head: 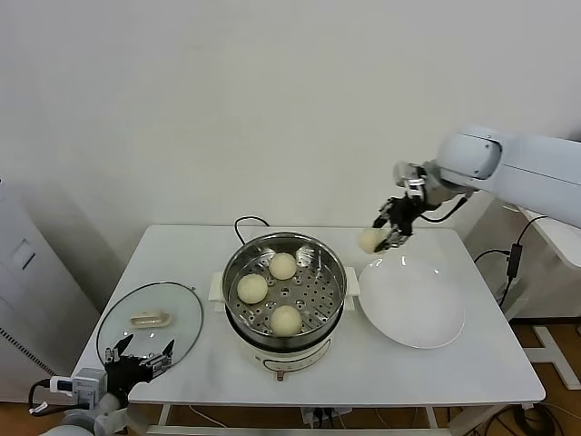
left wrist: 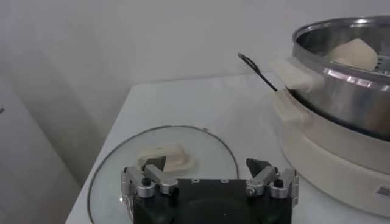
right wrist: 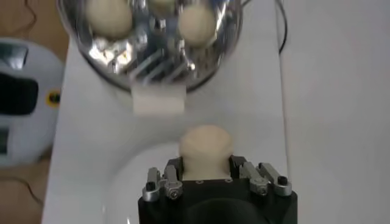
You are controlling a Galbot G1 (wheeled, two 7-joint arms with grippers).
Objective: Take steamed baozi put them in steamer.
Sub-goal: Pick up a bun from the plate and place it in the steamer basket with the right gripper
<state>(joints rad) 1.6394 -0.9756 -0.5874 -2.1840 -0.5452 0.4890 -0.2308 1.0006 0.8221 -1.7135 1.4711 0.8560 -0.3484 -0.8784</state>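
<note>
The left gripper [head: 138, 357] is parked at the table's near left corner, jaws spread wide and empty, beside the glass lid [head: 150, 318]. At table centre, the steamer [head: 284, 286] holds three baozi on its perforated tray. Farther back, the right gripper [head: 388, 232] is raised above the far rim of the white plate [head: 410, 301], its fingers clamped on the fourth baozi [head: 369, 241]. The steamer lies to that gripper's left and nearer the robot. The left arm is the nearer one.
</note>
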